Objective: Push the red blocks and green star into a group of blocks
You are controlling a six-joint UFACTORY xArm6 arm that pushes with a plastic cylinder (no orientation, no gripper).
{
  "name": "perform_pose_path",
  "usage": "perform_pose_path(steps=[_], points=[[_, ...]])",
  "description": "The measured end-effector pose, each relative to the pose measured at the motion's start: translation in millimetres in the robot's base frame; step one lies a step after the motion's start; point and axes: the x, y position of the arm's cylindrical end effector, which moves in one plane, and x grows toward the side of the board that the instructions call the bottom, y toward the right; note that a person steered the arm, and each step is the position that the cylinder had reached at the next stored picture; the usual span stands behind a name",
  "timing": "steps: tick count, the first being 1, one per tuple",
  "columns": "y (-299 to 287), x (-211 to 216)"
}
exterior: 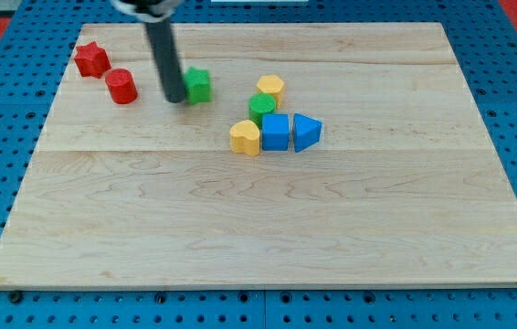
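The near half of the worktop [268,238], toward the view's bottom, is carrying no blocks.

Farther up, right of centre, five blocks are sitting in a cluster: a yellow heart block [246,137], a blue cube [276,132] and a blue triangular block [306,132] in a row, with a green cylinder [261,107] and a yellow hexagonal block [270,89] behind them.

Farther still, the green star [198,85] is lying left of this cluster, apart from it. My tip [174,99] is being held just against the star's left side. No gripper is fitted, so no released or clenched state can be told; nothing is being grasped.

To the left, the red cylinder [121,86] is standing well apart from the star, and the red star [91,59] is lying farthest, near the worktop's top-left corner.

Risks, as judged:
- The rod is sitting on the side of the green star facing the red blocks; a rightward push would be driving the star away from them and into the cluster.
- An off-centre contact would be spinning the star aside.
- The red star is lying close to the left and top edges; an outward push would be sending it off.

Open room is being offered between the red cylinder and the green star.
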Motion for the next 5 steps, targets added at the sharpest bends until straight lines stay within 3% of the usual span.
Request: perform_pose_path(steps=[1,2,3,4,5], points=[[-0.4,19.5],[-141.2,36.4],[-212.2,-38.5],[-120.0,-44.5],[-17.8,0.9]])
